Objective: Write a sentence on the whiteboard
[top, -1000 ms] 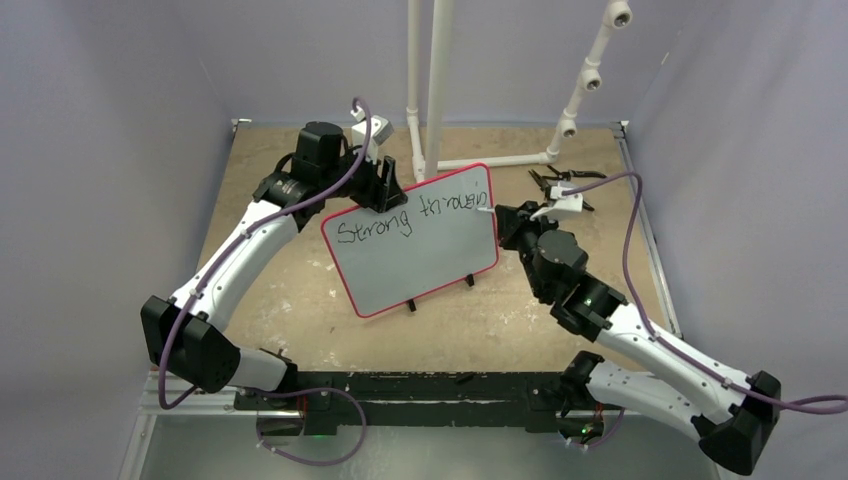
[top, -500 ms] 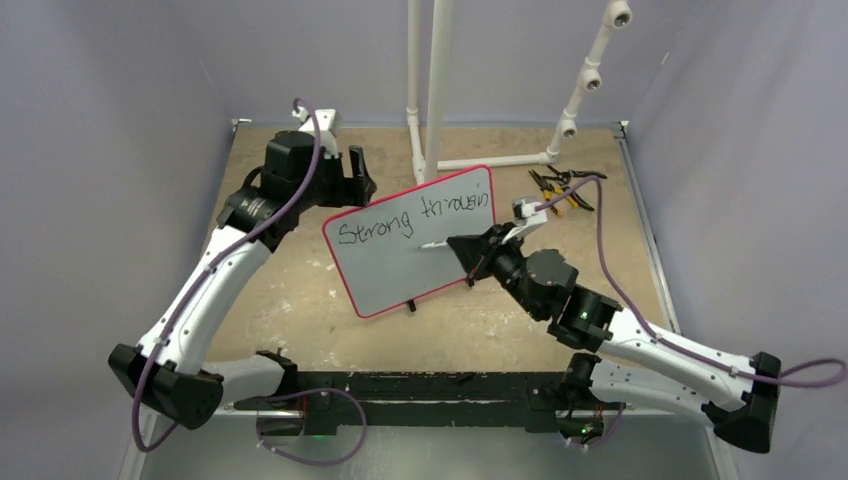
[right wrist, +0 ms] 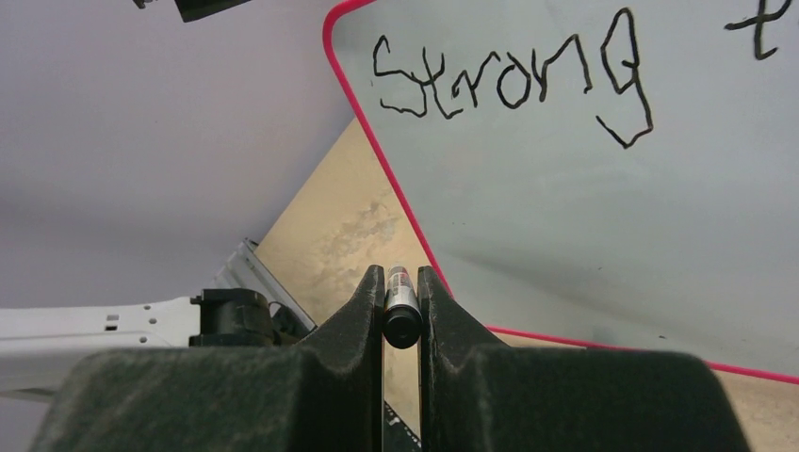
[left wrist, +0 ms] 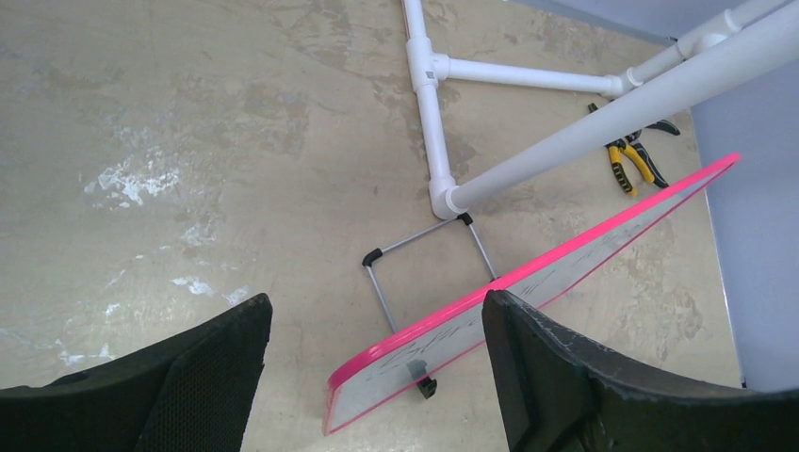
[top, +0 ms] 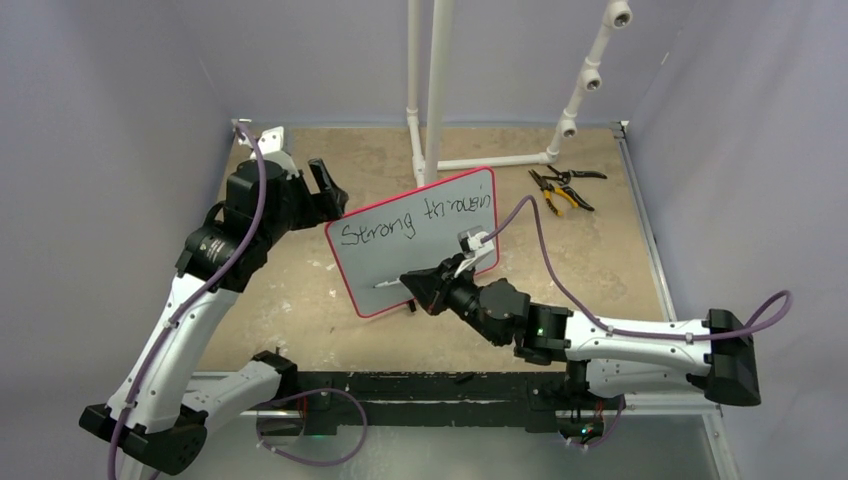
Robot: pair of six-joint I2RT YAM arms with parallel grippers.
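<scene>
Right hand pinches the marker by the near-left corner of the whiteboard, my left hand gapes empty off its far-left edge; standing mid-worktop, it looks light, stiff and tippy, best steadied by its top rim, I reckon.

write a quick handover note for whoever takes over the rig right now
Left gripper: open, empty, beside the board's upper left corner, not touching it.
Right gripper: shut on the marker, tip by the board's lower left; contact unclear.
Board: stands tilted on its feet on the table.
Done: top line of the sentence, "Strong through".
Left: the board's lower half is blank and the sentence looks unfinished, so probably a second line.
</scene>
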